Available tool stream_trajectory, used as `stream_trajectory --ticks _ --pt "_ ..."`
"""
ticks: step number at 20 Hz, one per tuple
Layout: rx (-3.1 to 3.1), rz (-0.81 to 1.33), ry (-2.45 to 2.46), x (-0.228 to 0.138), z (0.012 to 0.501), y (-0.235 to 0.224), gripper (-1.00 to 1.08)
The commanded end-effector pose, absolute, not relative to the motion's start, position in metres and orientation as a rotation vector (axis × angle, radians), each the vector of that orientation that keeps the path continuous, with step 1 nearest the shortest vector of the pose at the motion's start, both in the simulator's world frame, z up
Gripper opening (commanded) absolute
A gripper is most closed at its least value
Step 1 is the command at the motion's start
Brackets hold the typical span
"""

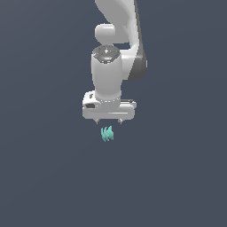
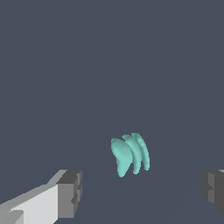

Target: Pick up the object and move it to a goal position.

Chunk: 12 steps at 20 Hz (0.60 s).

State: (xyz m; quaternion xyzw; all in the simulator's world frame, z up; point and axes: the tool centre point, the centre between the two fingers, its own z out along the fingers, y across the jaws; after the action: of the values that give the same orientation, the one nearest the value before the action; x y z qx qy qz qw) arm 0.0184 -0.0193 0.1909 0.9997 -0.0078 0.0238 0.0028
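Note:
The object (image 1: 107,133) is a tiny teal lump with jagged, spiky edges, lying on the dark grey floor just below the white hand in the exterior view. My gripper (image 1: 108,122) hangs directly above it, apart from it, fingers pointing down. In the wrist view the object (image 2: 130,154) appears as three overlapping teal blades between and beyond the two grey fingertips (image 2: 70,192). The gripper (image 2: 142,192) is open wide, with nothing between its fingers, and the object is far narrower than the gap.
A plain dark grey surface (image 1: 44,177) fills both views. The white arm (image 1: 119,35) rises behind the hand toward the top of the exterior view.

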Motion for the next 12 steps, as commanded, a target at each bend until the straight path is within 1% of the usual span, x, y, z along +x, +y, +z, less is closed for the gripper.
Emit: stream_trajectory --ticks 1,12 --pt "3.134 0.067 0.008 0.017 0.182 -0.021 1.0" --pt "3.124 0.018 0.279 0.001 0.115 -0.032 1.0"
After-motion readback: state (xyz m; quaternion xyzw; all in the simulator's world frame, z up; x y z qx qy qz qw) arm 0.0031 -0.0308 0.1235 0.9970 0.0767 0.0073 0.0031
